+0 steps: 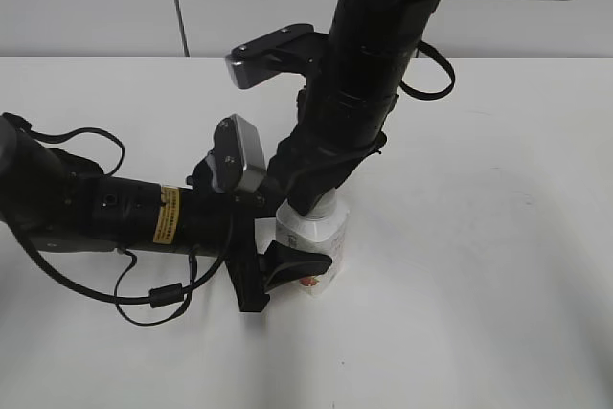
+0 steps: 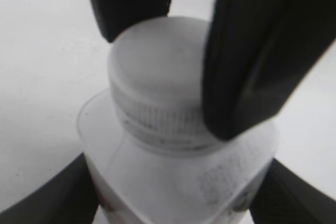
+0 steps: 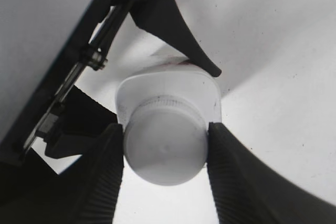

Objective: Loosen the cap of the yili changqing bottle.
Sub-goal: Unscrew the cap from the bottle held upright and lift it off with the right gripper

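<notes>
The yili changqing bottle stands upright on the white table near the middle; it is white with a red strawberry print low on its label. My left gripper is shut on the bottle's body, its dark fingers at both lower corners of the left wrist view. My right gripper comes down from above and is shut on the cap, a finger pressed on each side. The cap's ribbed rim shows in the left wrist view, between the right gripper's fingers. In the exterior view the cap is partly hidden by the right arm.
The white table spreads all round the bottle. The left arm lies low across the table's left part with its loose cables. The right arm rises over the bottle. A grey wall stands behind.
</notes>
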Controlling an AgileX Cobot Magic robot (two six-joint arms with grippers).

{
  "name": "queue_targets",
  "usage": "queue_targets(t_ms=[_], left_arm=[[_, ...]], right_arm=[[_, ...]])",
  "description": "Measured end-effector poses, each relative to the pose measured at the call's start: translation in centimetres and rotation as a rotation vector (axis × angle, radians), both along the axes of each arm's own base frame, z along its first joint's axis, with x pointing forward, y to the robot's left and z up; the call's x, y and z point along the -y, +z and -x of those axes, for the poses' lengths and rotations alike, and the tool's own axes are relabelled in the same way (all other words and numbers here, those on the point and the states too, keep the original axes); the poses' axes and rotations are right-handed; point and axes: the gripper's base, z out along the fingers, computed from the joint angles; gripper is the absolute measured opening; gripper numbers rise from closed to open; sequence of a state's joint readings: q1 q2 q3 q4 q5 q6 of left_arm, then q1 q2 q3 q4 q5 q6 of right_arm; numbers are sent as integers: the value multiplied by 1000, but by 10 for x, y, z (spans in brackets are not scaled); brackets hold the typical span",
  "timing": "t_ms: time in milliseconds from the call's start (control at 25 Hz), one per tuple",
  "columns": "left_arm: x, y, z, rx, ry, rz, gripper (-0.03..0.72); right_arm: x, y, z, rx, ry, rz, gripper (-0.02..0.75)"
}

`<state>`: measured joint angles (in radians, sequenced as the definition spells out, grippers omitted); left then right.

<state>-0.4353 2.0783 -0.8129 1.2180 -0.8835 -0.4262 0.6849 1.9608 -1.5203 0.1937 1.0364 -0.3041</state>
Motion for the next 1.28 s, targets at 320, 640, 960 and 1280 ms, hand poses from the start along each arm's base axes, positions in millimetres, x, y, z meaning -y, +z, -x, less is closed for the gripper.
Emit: queue_targets(t_ms=[320, 640, 960, 1280], left_arm=[[0, 0, 0, 0, 0, 0, 484], [0, 0, 0, 1, -1, 0, 484], [0, 0, 0, 2, -4, -1, 484], [0, 0, 0, 2, -5, -2, 483]], right_arm=[[0, 0, 1, -4, 7, 3, 385], [1, 0, 2, 77, 384, 21, 385], [1, 1, 1, 195, 853, 34, 385], [0, 1, 1, 230, 974, 35, 385]])
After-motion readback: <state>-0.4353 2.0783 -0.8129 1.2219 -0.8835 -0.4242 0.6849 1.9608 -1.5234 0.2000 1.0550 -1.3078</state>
